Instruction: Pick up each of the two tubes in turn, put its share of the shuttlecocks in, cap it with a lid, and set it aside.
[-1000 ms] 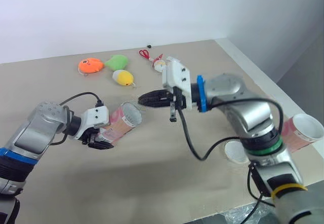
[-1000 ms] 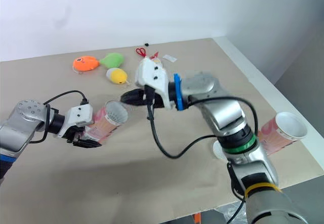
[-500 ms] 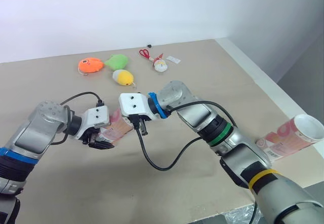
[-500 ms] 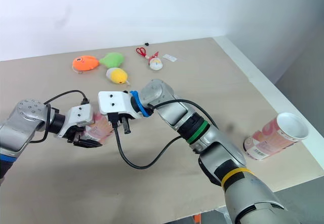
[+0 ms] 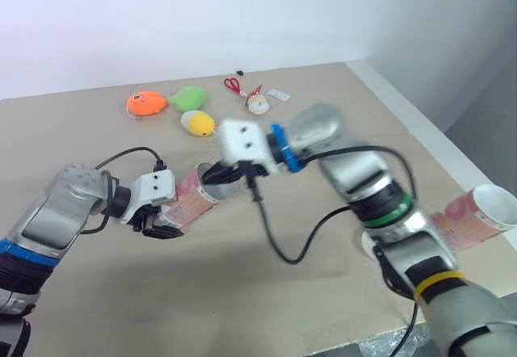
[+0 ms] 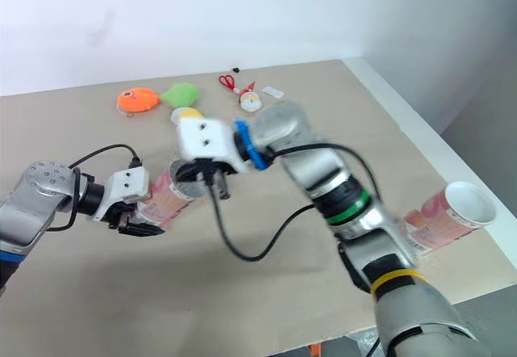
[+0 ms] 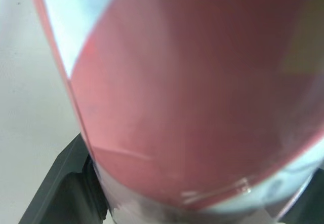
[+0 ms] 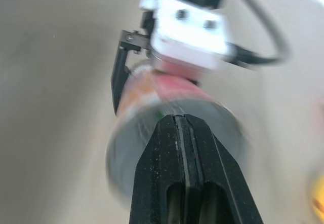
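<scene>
Left gripper (image 5: 161, 221) holds a tube (image 5: 194, 195), right gripper (image 8: 185, 127) at its mouth

Left of centre in the frame, the left gripper is clamped on the lower end of the tilted pink tube. The right gripper, fingers pressed together, points at its open mouth. A second tube (image 5: 477, 216) stands at the right edge.

Left arm (image 5: 69, 203): silver shell, banded blue at the near end; black cable looped to the wrist.
Right arm (image 5: 359, 171): silver shell, ringed in blue, green and yellow; black cable hung below.
Left gripper (image 5: 161, 228): black fingers, white block fixed by two screws.
Right gripper (image 8: 180, 123): black fingers, white block.
</scene>
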Robot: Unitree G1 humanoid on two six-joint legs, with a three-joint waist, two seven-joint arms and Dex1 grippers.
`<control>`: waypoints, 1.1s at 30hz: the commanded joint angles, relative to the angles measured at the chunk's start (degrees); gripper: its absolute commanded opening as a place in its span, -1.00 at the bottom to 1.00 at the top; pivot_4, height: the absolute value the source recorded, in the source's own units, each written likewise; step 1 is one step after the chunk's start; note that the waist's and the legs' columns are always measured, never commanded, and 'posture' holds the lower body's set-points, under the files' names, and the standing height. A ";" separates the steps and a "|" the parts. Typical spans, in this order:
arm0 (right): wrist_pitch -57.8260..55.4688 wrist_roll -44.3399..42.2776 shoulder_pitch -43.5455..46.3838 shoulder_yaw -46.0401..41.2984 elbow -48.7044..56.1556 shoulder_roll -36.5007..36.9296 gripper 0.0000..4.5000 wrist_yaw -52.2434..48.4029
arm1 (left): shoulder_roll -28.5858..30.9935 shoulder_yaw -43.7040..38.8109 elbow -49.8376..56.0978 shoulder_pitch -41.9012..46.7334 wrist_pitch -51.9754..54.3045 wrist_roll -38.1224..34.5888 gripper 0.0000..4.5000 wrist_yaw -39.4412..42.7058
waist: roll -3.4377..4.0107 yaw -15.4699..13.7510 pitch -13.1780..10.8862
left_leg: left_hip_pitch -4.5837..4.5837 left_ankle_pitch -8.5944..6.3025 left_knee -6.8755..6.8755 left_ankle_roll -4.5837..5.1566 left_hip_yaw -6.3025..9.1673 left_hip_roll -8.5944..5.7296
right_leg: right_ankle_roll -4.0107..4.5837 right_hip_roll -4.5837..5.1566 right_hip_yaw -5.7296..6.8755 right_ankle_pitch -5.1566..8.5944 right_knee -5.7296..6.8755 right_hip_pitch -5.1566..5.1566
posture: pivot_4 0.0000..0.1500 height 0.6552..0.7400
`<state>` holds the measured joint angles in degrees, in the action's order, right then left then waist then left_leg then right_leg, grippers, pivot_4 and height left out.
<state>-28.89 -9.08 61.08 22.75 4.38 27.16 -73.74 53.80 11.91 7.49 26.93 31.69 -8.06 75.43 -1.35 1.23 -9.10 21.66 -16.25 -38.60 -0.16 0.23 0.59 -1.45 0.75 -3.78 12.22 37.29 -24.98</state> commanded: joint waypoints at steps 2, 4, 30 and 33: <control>-6.87 -7.32 -5.26 -9.66 9.53 8.77 -0.99 -1.90 | -4.13 -2.14 2.41 -0.22 -0.76 -4.63 0.49 -1.14 | -0.02 -0.08 0.00 | 0.03 -0.01 0.00 0.01 0.02 -0.06 | -0.06 0.10 0.05 0.04 -0.03 0.03 | 1.00 1.00; -9.94 -10.81 -10.64 -14.76 13.11 14.33 -0.99 -2.51 | -7.98 -4.98 3.51 0.78 0.63 -8.50 0.49 -3.18 | -0.07 -0.29 -0.02 | 0.32 -0.01 -0.06 0.01 0.10 -0.13 | -0.12 0.23 0.34 0.06 -0.16 0.01 | 1.00 1.00; 8.45 2.87 -43.79 -18.53 -1.24 39.18 0.97 1.19 | -38.01 -0.99 -13.66 -14.59 -28.59 -4.34 0.49 -24.39 | -0.14 0.14 -0.07 | -0.40 0.24 -0.36 0.22 -0.30 -0.32 | -0.75 0.27 -0.05 -0.27 -0.25 0.74 | 1.00 1.00; 8.72 3.56 -42.46 -17.74 -2.50 38.46 0.97 1.02 | -38.48 -1.03 -13.88 -14.87 -28.71 -4.48 0.49 -24.89 | -0.12 0.10 -0.05 | -0.50 0.24 -0.35 0.22 -0.37 -0.29 | -0.87 0.25 -0.24 -0.34 -0.26 0.77 | 1.00 1.00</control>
<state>-21.01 -6.17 17.14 4.85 2.25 65.58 -72.62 15.37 9.91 -5.09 13.38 2.22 -12.50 50.43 -1.47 1.33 -9.15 21.17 -16.01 -38.95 0.05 -0.15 0.30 -2.32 0.99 -4.03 11.87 37.03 -24.21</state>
